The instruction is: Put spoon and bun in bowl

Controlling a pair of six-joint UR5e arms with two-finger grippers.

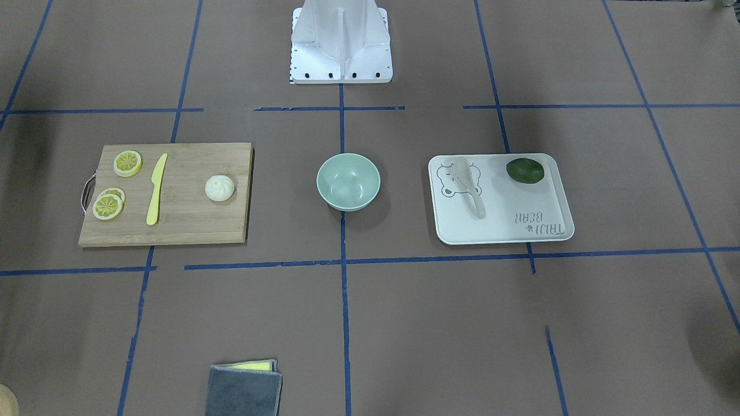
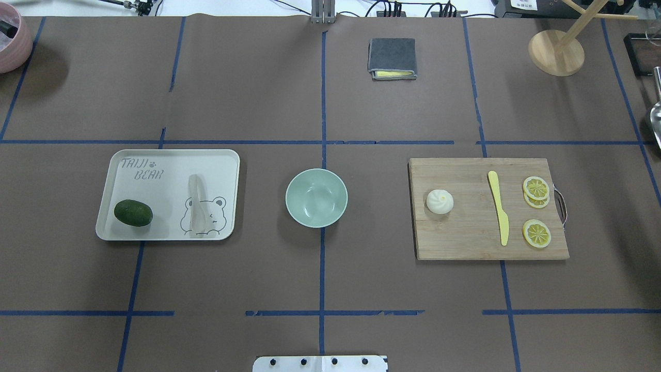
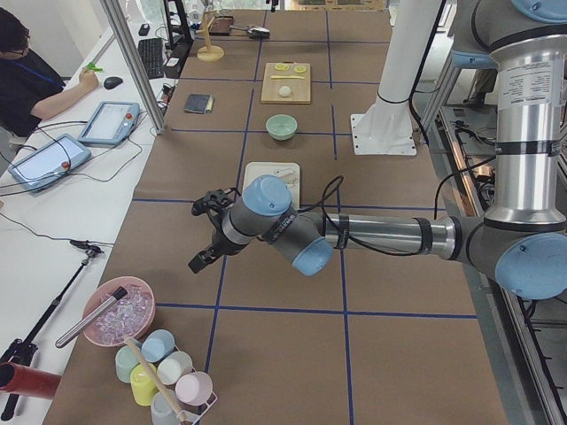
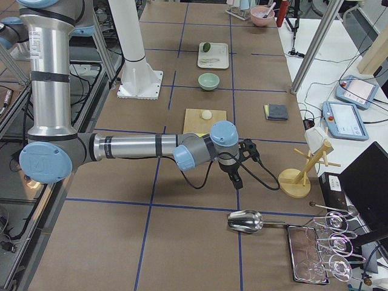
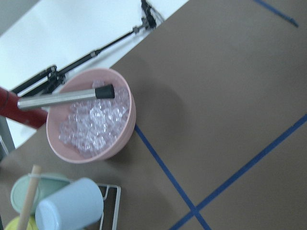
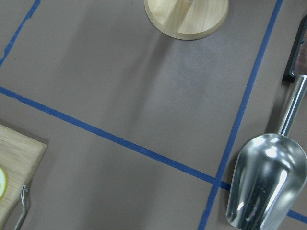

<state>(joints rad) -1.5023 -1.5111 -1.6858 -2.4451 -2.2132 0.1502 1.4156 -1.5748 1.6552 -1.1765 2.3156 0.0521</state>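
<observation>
i should bring my left gripper [image 3: 197, 261] inward and pinch the spoon [image 2: 197, 204] by its thick handle, straight from above. the tray [image 2: 170, 157], well inboard of that gripper, holds the spoon and a green fruit [image 2: 133, 213]. the bowl [image 2: 316, 198] beyond is empty. the bun [image 2: 439, 201] sits on a board [image 2: 465, 243], inboard of my right gripper [image 4: 236, 180]. both grippers' jaws are apart.
</observation>
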